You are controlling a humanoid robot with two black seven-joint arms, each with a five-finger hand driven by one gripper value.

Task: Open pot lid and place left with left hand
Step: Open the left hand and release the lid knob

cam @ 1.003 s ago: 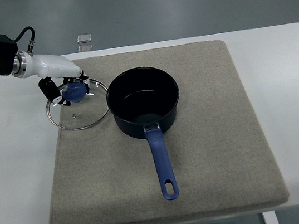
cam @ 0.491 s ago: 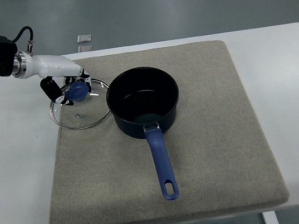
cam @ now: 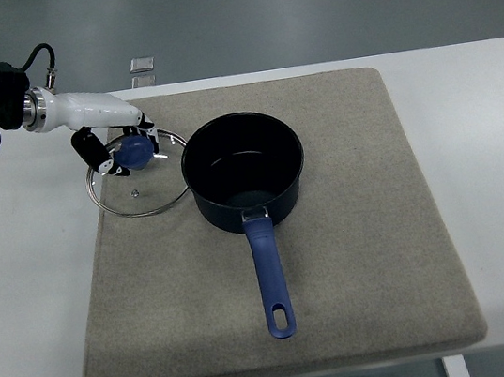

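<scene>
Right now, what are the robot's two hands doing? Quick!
Left hand: fingers closed around the blue knob of the glass lid.
Right hand: not in the picture.

Lighting: bright, even, overhead; my view sharp throughout. Soft shadow under pot (cam: 244,173) toward 6 o'clock. Faint glare on glass lid (cam: 140,179).
</scene>
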